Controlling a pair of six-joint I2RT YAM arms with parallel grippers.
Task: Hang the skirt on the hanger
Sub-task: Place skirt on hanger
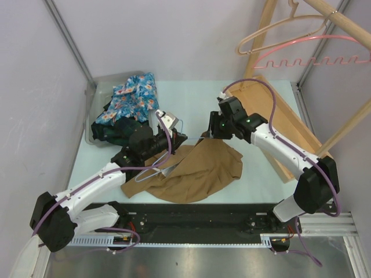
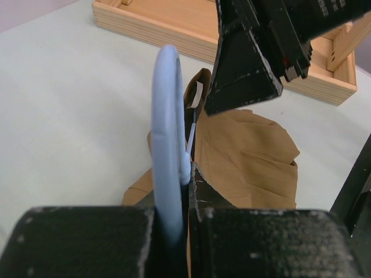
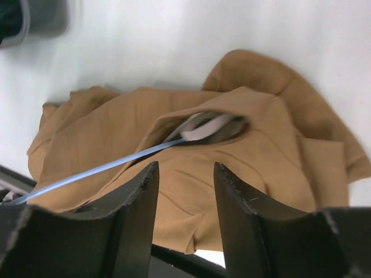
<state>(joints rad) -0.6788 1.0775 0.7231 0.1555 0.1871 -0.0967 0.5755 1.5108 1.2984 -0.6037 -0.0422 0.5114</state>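
Skirt: the tan skirt (image 1: 200, 171) lies crumpled on the table (image 1: 261, 179), just toward 6 o'clock from the middle of the top view, between the two grippers.
Hanger: the pale blue hanger (image 2: 167, 145) stands hook-up in the left grip. Its thin arm runs down into the skirt's waist opening (image 3: 203, 128), so one end is already threaded inside the cloth.
Left gripper: the left gripper (image 1: 172, 134) is at the skirt's 10 o'clock edge. Its jaws are pressed closed on the hanger at the base of the hook, which I judge is to keep the hanger from swinging while the fabric is worked over it.
Right gripper: the right gripper (image 3: 185, 171) is at the skirt's 1 o'clock edge. Its jaws stand about half apart with nothing between them, hanging just above the waistband and pointing at the opening.
Likely reason: parted over the waistband, it looks ready to take a new pinch and pull more cloth along the hanger.
Progress: partway, by my reading, since most of the skirt is off the hanger.
Surroundings: a bin (image 1: 93, 116) of other clothes sits at 10 o'clock, and a wooden rack (image 1: 272, 116) with spare hangers (image 1: 301, 55) at 2 o'clock.
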